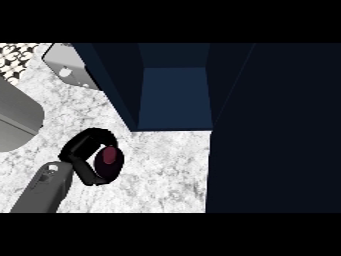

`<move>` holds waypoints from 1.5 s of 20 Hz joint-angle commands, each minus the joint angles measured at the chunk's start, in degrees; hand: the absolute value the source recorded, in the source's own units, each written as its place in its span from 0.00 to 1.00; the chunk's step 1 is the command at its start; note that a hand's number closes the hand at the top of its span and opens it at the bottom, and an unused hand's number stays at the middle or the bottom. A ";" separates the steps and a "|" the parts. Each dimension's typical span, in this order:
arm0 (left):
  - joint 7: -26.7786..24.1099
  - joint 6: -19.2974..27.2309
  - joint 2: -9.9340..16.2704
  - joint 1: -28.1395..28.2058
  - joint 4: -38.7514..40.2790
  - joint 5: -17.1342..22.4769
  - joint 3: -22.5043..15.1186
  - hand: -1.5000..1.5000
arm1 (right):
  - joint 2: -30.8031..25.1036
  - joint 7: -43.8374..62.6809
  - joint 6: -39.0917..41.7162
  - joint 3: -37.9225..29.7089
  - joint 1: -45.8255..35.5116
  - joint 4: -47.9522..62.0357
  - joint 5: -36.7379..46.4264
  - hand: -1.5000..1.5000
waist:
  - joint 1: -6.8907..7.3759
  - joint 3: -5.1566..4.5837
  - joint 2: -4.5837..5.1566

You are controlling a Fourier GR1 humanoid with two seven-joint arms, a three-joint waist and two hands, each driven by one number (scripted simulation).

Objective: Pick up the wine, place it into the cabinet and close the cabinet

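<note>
Wine bottle (109, 156): upright, long axis vertical, dark red top facing the viewer; stands over the marble counter (158, 170), near-left of the cabinet. Left hand (84, 150): black fingers curled round the bottle. Cabinet (174, 95): dark blue, open, interior bare. Cabinet door (284, 130): swung open at right.

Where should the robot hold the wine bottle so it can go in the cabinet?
Around its body, from the side, as the left hand already does: its fingers curl round the wine bottle, which stands upright, its dark red top facing up. That leaves the side toward the open cabinet free. The right hand is out of view.
</note>
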 commanded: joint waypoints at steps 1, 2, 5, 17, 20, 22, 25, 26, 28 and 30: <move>-6.84 6.94 -0.13 4.50 -6.27 -0.22 1.52 1.00 | 0.54 1.78 -0.59 -0.21 2.71 -7.08 -2.95 0.00 | 0.98 0.08 -0.46; -8.16 11.10 -0.57 6.94 -6.41 1.23 3.94 1.00 | 0.61 -0.17 -0.27 -1.32 2.10 -3.72 -2.57 0.00 | 1.71 0.12 -0.48; -9.92 20.46 0.65 10.37 -7.76 6.20 12.02 1.00 | 0.42 -0.49 -0.80 -1.64 1.58 -2.94 -0.82 0.00 | 3.27 0.18 -0.91; -6.16 26.88 -7.97 25.53 -41.10 10.19 8.79 1.00 | -0.61 1.25 1.68 -1.24 5.75 -8.70 -4.98 0.00 | 1.17 0.17 -0.42; -1.10 27.54 -10.51 30.75 -50.66 10.73 5.41 1.00 | 0.96 0.75 0.56 0.02 5.14 -7.40 -3.46 0.00 | 1.10 0.12 -0.21; 4.62 27.93 -10.81 30.51 -55.65 12.72 4.70 1.00 | 1.77 -0.11 0.16 1.77 5.10 -7.29 -0.67 0.00 | 0.98 0.10 -0.16; 14.34 29.65 -11.88 32.15 -67.87 14.25 1.48 1.00 | 0.19 1.13 0.68 -0.58 3.96 -5.85 -3.26 0.00 | 1.08 0.16 -0.30; 12.70 32.80 -12.51 31.26 -66.58 11.62 -1.57 1.00 | -0.77 0.34 1.96 -2.39 3.66 -5.88 -5.21 0.00 | 0.75 0.12 -0.13; 17.03 34.05 -12.55 33.79 -72.40 10.16 -3.89 1.00 | 0.85 -0.54 0.99 1.06 1.13 -2.74 -1.00 0.00 | 1.11 0.09 -0.07; 19.58 38.51 -12.58 29.26 -70.60 8.44 -6.33 1.00 | 1.75 1.60 -0.53 1.68 3.83 -7.39 -0.75 0.00 | 0.52 0.07 -0.05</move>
